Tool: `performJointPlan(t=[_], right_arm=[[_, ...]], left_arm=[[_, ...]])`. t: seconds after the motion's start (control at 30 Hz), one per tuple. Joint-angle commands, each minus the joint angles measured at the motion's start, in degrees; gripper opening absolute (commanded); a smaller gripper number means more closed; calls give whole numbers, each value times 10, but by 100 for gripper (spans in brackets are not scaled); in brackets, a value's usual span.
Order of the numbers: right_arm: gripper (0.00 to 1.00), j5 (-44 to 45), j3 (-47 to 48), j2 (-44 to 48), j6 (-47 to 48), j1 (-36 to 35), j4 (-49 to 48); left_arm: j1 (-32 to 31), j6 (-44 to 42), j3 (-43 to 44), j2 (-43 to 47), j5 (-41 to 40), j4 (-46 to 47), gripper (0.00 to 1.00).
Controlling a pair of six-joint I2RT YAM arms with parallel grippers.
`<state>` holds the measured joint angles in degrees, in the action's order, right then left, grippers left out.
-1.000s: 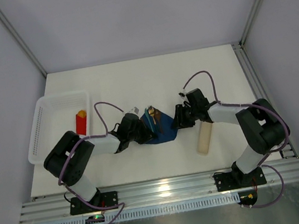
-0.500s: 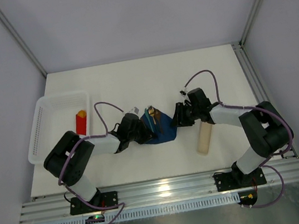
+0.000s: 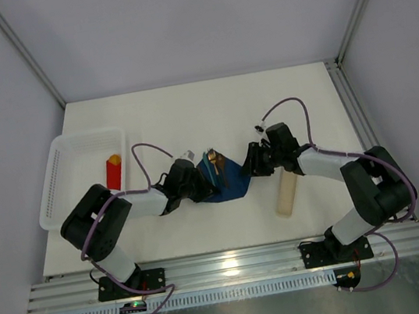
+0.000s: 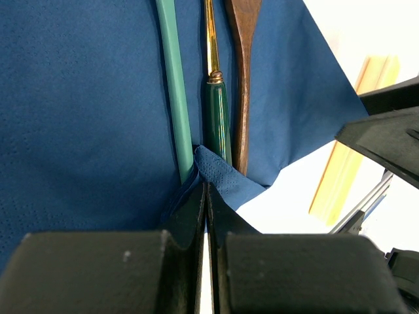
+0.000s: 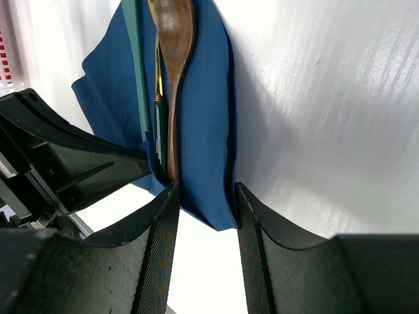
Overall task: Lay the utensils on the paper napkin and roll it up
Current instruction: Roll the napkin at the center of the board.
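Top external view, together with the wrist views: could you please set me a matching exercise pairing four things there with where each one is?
Things:
1 utensils
2 red block
3 beige bar
4 left hand

Places:
A in the white basket
B shut on the napkin's edge
C on the bare table, right of the napkin
D lying on the napkin

Pairs: 1-D, 2-A, 3-C, 4-B.

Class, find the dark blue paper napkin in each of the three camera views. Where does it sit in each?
Top external: paper napkin mid-picture, slightly below centre.
Left wrist: fills the left and middle.
Right wrist: upper middle.
Shared landmark: the utensils lying on it.
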<state>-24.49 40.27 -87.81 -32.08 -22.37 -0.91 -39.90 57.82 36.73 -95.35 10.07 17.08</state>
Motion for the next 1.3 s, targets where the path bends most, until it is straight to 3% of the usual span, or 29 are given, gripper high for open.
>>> performJointPlan(t=[0.0, 0.2, 0.57, 0.7, 0.9, 1.27], right_arm=[[43, -6, -5, 33, -7, 3, -17], [42, -9, -4, 27, -5, 5, -16], [29, 26, -5, 17, 15, 5, 2], [23, 37, -2, 8, 22, 4, 6], [4, 41, 7, -6, 25, 5, 6], [4, 33, 13, 10, 13, 5, 6]], left_arm=[[-2, -13, -7, 15, -14, -7, 0], [-2, -11, -7, 12, -14, -5, 0], [-3, -11, -10, 18, -15, -6, 0], [-3, -10, -10, 23, -15, -7, 0], [-4, -9, -10, 45, -15, -16, 0], [-12, -4, -3, 58, -12, -24, 0]])
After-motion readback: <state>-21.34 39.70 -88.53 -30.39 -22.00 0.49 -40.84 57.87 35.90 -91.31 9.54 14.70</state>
